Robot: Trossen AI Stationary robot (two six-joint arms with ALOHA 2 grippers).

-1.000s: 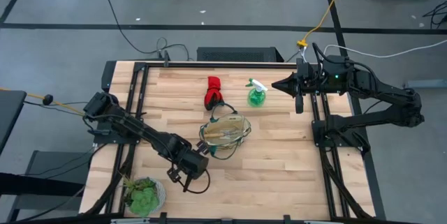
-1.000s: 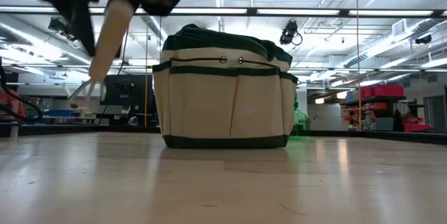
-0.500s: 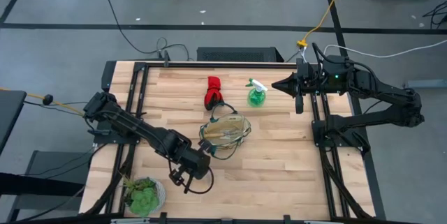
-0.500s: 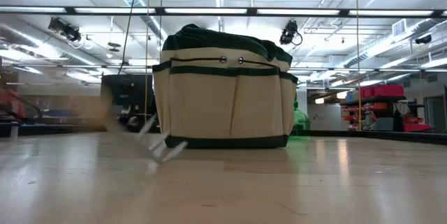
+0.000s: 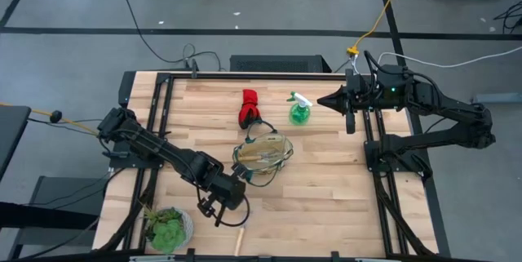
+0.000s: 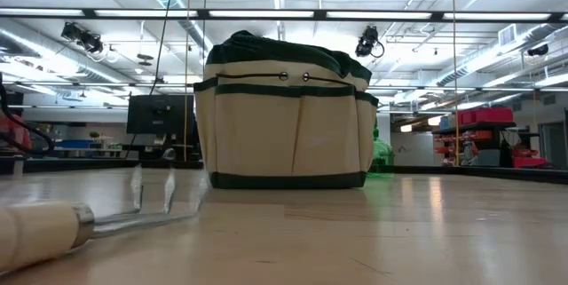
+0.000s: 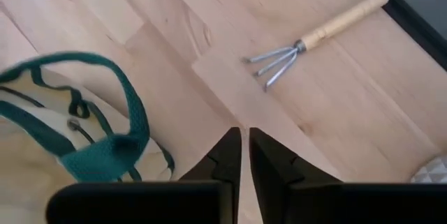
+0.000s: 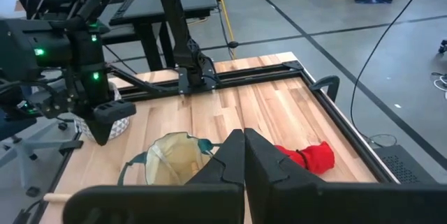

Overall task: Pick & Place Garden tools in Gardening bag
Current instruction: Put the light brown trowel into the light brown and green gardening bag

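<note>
We saw the gardening bag (image 5: 263, 157) standing mid-desk (image 5: 326, 188), mouth up; a wooden-handled tool lay inside. One hand rake (image 7: 318, 35) lay flat on the desk near its front edge, outside the bag. The glove bundle (image 5: 247, 107) and spray bottle (image 5: 299, 111) sat behind the bag. The left tool (image 5: 217, 210) hovered beside the bag, fingers nearly together, gripping nothing. The right tool (image 5: 322, 99) waited closed at the desk's right edge. A potted plant (image 5: 166, 227) stood at the front-left corner.
</note>
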